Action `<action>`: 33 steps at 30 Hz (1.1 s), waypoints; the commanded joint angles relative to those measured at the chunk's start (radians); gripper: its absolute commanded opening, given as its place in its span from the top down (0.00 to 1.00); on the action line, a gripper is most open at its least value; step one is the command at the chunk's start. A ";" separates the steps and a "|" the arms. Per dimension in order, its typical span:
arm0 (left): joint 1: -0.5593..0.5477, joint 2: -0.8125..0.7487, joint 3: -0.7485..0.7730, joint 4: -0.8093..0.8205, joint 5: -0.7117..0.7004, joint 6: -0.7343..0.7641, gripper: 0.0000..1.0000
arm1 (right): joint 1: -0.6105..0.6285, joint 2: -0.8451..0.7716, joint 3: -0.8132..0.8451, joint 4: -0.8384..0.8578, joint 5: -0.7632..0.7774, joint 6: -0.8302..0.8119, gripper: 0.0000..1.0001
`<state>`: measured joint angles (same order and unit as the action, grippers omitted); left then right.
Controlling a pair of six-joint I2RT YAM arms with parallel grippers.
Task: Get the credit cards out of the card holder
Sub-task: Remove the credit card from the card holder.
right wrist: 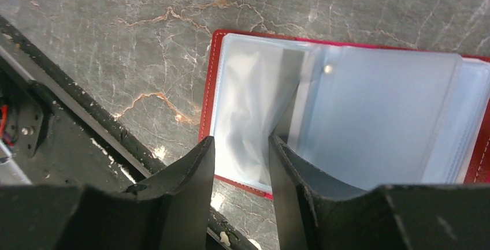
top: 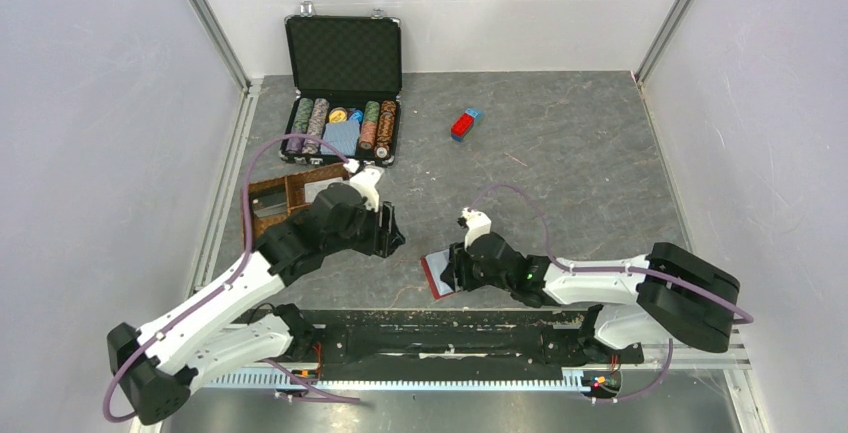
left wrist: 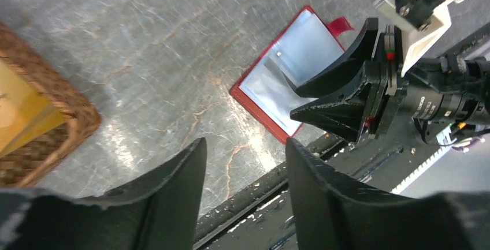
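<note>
The holder lay open by the near rail, partly hidden under my right gripper, whose fingers stood narrowly parted at a cloudy sleeve. I couldn't tell if they pinched it, or whether cards sat inside. My left gripper hung released nearby.

The card holder lies at the counter's near edge, under the right claw; a chip case stands rear left, a basket before it, a small block right of the case.
</note>
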<state>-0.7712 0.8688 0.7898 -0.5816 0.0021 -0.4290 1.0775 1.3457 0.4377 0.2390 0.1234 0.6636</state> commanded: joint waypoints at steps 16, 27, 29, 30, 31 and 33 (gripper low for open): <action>-0.006 0.039 0.017 0.098 -0.064 -0.031 0.39 | -0.017 -0.083 0.117 -0.191 0.091 -0.105 0.43; -0.007 -0.207 0.001 0.023 -0.227 0.061 0.19 | 0.117 0.093 0.286 -0.372 0.308 -0.121 0.33; -0.007 -0.219 -0.004 0.023 -0.225 0.058 0.19 | 0.127 0.119 0.304 -0.389 0.321 -0.122 0.32; -0.007 -0.220 -0.006 0.023 -0.222 0.057 0.19 | 0.133 0.131 0.309 -0.393 0.323 -0.122 0.32; -0.007 -0.220 -0.006 0.022 -0.219 0.056 0.18 | 0.136 0.141 0.313 -0.396 0.325 -0.122 0.32; -0.007 -0.218 -0.005 0.022 -0.216 0.056 0.18 | 0.140 0.160 0.318 -0.397 0.323 -0.122 0.33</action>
<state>-0.7731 0.6487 0.7761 -0.5533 -0.1860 -0.4198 1.2041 1.4761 0.7094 -0.1223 0.3859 0.5514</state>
